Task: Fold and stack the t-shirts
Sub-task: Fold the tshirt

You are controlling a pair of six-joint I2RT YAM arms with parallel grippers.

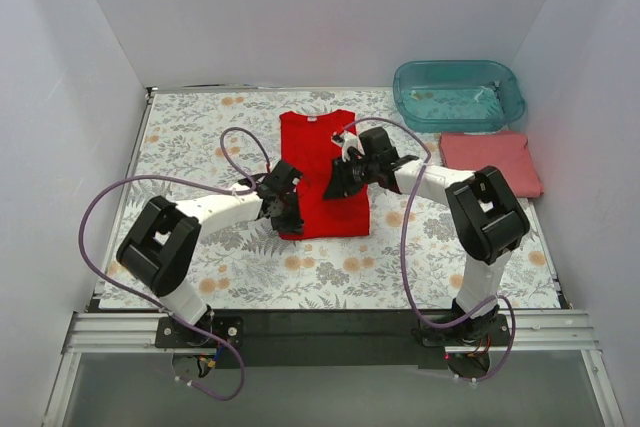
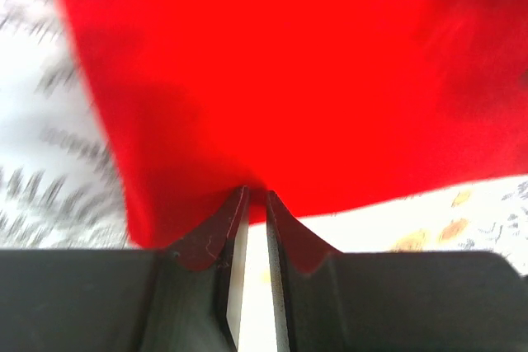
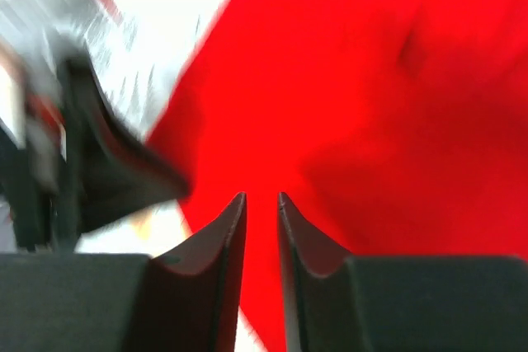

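Floral-printed tabletop (image 1: 190,142) lies under everything we see, with white walls around it. At our left gripper (image 2: 256,194) the jaws stand almost together, with only a thin slit between them. The edge of the red t-shirt (image 1: 322,152) lies flat beneath their tips, so we read it as not yet pinched there. Our right gripper (image 3: 260,197) shows a slightly wider slot. Red cloth fills the view beyond and between its jaws, but the picture is smeared and we cannot tell whether they have hold of it. From above, the left gripper sits at the near-left edge of the red t-shirt and the right gripper over its right half, the two close together. The red t-shirt lies in the middle of the table as a long rectangle, collar end toward the far wall. Well to its right, the salmon-pink t-shirt (image 1: 490,162) lies folded flat, just in front of the teal tub (image 1: 458,97) in the far right corner.
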